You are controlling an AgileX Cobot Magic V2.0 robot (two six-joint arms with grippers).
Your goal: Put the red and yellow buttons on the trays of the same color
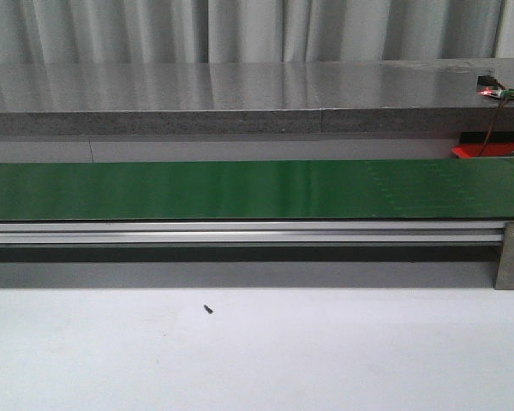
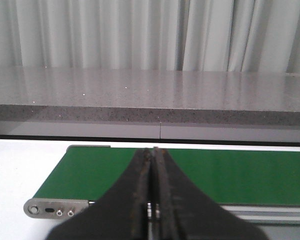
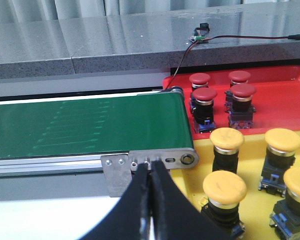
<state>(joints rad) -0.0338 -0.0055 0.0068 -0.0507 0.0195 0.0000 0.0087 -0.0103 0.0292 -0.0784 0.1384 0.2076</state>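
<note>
The left gripper point(image 2: 152, 200) is closed, its two dark fingers pressed together with nothing between them; it points level toward the green belt point(image 2: 230, 175), near the belt's end with the roller cap point(image 2: 34, 208). The right gripper point(image 3: 149, 200) is likewise closed and empty, aimed at the belt's other end, just over the metal bracket point(image 3: 117, 170) beside the belt. Neither arm shows in the front view, where the belt point(image 1: 240, 190) runs bare across the table point(image 1: 257, 351).

Past the belt's end on the right, four red buttons point(image 3: 204, 95) stand upright on the red tray point(image 3: 280, 95). Nearer the right gripper than these, four yellow buttons point(image 3: 227, 139) stand on the yellow tray point(image 3: 250, 165). A small board with a red wire point(image 3: 200, 36) lies on the grey counter point(image 3: 115, 40) behind the belt.
</note>
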